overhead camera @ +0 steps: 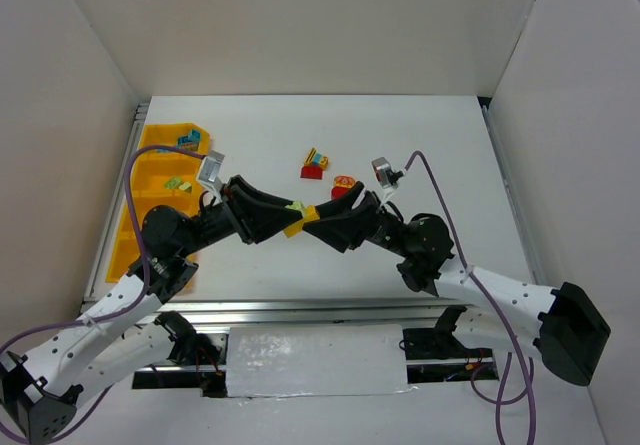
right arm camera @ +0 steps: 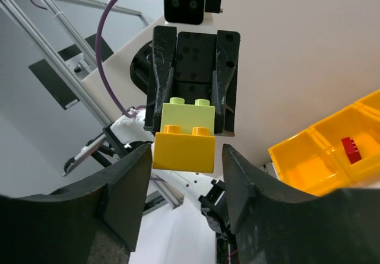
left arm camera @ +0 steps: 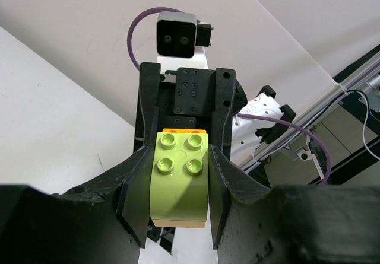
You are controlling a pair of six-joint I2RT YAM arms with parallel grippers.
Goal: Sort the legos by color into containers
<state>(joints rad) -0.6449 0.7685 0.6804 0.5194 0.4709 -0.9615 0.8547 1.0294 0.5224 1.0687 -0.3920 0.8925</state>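
My left gripper point(overhead camera: 291, 212) point(left arm camera: 178, 178) is shut on a pale green lego point(left arm camera: 178, 184) held above the table. A yellow lego point(right arm camera: 184, 152) is stuck to its far end; both show in the top view as a small clump point(overhead camera: 297, 217). My right gripper point(overhead camera: 314, 219) point(right arm camera: 184, 163) faces the left one, its jaws open on either side of the yellow lego with a small gap. The green lego also shows in the right wrist view point(right arm camera: 187, 114). The yellow-orange bin tray point(overhead camera: 150, 170) lies at the left.
The tray holds a teal brick point(overhead camera: 187, 142), a green-yellow one point(overhead camera: 178, 183) and a red one point(right arm camera: 351, 148). Two multicoloured clumps lie mid-table: red-yellow-teal point(overhead camera: 316, 163) and red-yellow point(overhead camera: 344, 183). White walls enclose the table on three sides.
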